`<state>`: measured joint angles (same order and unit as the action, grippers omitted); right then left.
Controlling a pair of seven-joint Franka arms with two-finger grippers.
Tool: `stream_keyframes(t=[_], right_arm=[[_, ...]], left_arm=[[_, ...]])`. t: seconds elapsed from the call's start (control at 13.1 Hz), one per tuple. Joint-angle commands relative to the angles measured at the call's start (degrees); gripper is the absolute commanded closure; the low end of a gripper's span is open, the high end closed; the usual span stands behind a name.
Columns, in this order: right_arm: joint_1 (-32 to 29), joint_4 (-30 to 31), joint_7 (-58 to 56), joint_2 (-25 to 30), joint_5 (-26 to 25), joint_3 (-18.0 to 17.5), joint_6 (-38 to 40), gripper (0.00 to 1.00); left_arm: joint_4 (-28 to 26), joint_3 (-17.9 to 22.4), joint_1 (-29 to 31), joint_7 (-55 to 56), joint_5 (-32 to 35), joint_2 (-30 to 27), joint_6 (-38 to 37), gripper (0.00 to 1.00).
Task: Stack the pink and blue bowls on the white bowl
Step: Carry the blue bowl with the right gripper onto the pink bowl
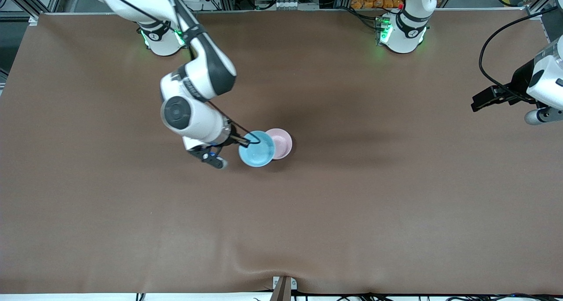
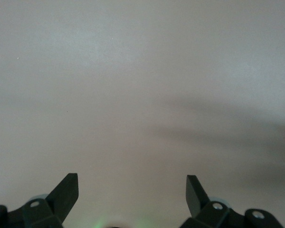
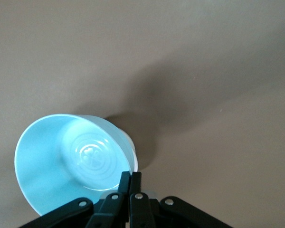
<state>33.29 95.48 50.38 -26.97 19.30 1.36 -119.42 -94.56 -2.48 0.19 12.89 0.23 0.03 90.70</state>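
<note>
A: Two bowls only, seen from the front. Blue bowl (image 1: pixel 257 150) near the middle of the table (image 1: pixel 352 204), gripped at its ten-o'clock rim by the right gripper (image 1: pixel 249 139). Overlaps the pink bowl (image 1: pixel 283 143), sitting at about eight o'clock of it.

B: And the white bowl?

A: Cannot pick it out as a separate thing. Possibly hidden under the pink one. Worth flagging: stacking onto pink alone, with no white beneath, would fail the task.

B: Left arm?

A: Waiting. Left gripper (image 1: pixel 481 99) out at three o'clock, over the table toward the left arm's end, well apart from the bowls.

B: Left wrist view next.

A: Shows only bare table (image 2: pixel 142 85) under the left gripper (image 2: pixel 133 190), fingers spread wide, grasping nothing. No risk from there unless swung inward.

B: Right wrist view?

A: Shows the blue bowl (image 3: pixel 71 161) tilted, hanging from a thin pinch at one point of the rim, right gripper (image 3: pixel 129 183) clenched tight on it. Shows a pale rim (image 3: pixel 134 154) just below too; pink or white, cannot tell.

B: Hazards, then?

A: Looks off-centre over the lower bowl, so letting go now probably lands it rim on rim, cocked, or knocks the lower bowl sideways. Smooth plastic on a one-point grip: could pivot or slip out. Pressing down while tilted could jam or flip the stack. Best levelled and centred before release.
</note>
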Motion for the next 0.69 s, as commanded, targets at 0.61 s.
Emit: stream_keyframes(t=[0.61], right_arm=[[6.1, 7.3, 5.7, 0.1, 1.8, 0.7, -12.1, 1.00]], left_arm=[[-1.2, -0.1, 0.4, -1.0, -1.0, -1.1, 2.4, 0.00]])
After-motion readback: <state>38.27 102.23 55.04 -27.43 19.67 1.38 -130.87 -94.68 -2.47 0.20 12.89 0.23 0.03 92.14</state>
